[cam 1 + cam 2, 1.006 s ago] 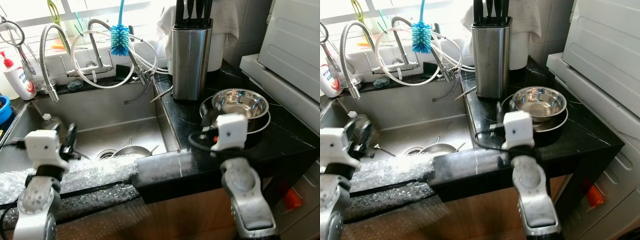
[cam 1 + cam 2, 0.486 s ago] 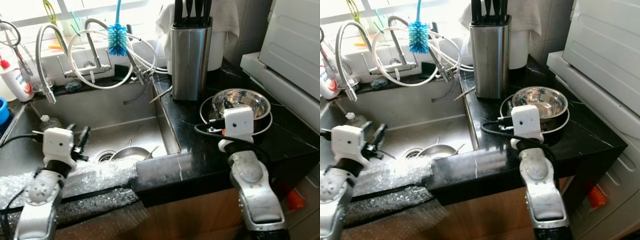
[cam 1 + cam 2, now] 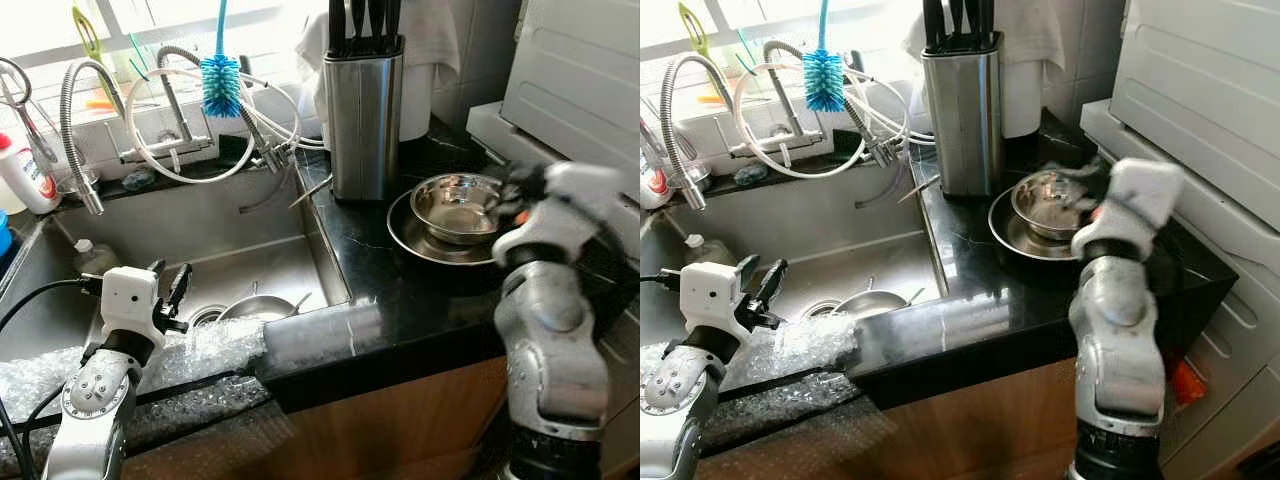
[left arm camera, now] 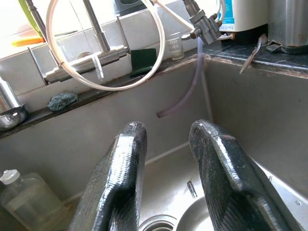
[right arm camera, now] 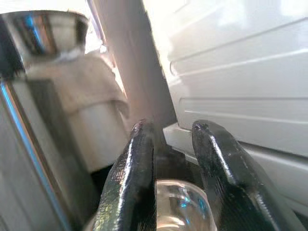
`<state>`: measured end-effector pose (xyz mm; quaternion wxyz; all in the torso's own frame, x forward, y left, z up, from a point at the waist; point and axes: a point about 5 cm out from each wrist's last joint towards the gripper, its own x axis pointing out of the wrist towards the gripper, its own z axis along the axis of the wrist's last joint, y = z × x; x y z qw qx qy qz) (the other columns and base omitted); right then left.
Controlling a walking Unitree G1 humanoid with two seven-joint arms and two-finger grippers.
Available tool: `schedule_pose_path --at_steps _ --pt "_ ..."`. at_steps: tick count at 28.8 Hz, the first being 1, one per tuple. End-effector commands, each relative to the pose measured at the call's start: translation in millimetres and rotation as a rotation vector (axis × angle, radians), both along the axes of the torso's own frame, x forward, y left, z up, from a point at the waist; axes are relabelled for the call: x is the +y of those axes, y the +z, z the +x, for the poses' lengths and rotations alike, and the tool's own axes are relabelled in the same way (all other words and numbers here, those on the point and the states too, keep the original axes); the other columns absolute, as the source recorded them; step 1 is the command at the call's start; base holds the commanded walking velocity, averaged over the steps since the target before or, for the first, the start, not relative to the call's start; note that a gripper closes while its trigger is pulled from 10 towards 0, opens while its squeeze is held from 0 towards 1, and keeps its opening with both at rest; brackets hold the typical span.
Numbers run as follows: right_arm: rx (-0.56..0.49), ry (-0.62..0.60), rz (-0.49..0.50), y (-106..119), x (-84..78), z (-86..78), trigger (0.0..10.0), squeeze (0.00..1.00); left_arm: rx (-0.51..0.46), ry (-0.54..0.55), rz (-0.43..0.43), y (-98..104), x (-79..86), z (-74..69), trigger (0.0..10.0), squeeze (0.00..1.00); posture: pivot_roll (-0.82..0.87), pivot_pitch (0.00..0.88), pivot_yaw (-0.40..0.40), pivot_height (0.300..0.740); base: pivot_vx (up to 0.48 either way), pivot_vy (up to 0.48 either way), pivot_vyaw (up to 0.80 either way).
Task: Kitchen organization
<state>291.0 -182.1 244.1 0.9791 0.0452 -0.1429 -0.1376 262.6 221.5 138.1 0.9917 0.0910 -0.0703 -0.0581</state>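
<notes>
A steel sink (image 3: 250, 215) is taking up the left of the scene, with a black counter (image 3: 400, 290) running along its right side. A white appliance (image 3: 590, 80) is standing at the counter's far right. A steel knife block (image 3: 363, 115) is standing at the back of the counter, and just in front of it a steel bowl (image 3: 455, 205) is sitting on a steel plate (image 3: 415, 240). A blue bottle brush (image 3: 220, 80) is hanging above the taps. The right gripper (image 5: 168, 144) is hovering over the bowl, blurred, its jaws slightly apart and holding nothing. The left gripper (image 4: 166, 139) is hanging over the sink basin, jaws apart and empty
</notes>
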Motion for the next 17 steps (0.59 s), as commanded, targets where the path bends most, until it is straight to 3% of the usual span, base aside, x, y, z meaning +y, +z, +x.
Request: schedule_pose_path --at_steps 1,3,10,16,17 --pt "0.010 -0.008 0.056 0 -0.4 0.4 10.0 0.00 -0.002 0.004 0.001 0 1.8 1.6 10.0 0.00 -0.12 0.000 0.142 0.740 0.000 0.000 0.00" --pt "0.019 -0.018 0.074 -1 -2.0 0.7 10.0 0.00 -0.003 0.004 -0.001 0 1.4 2.1 10.0 0.00 -0.11 0.000 0.141 0.740 0.000 0.000 0.00" --pt "0.193 -0.047 0.274 -36 -8.6 9.8 10.0 0.00 -0.004 0.003 -0.010 -2 -1.8 3.7 10.0 0.00 -0.10 0.000 0.137 0.740 0.000 0.000 0.00" --pt "0.288 -0.044 0.221 -46 -8.7 15.5 10.0 0.00 -0.006 0.009 -0.016 -3 -2.4 3.9 10.0 0.00 -0.10 0.000 0.137 0.740 0.000 0.000 0.00" --pt "0.306 -0.013 0.165 -46 -7.7 17.8 10.0 0.00 -0.011 0.012 -0.021 -3 -3.3 4.0 10.0 0.00 -0.09 0.000 0.126 0.740 0.000 0.000 0.00"
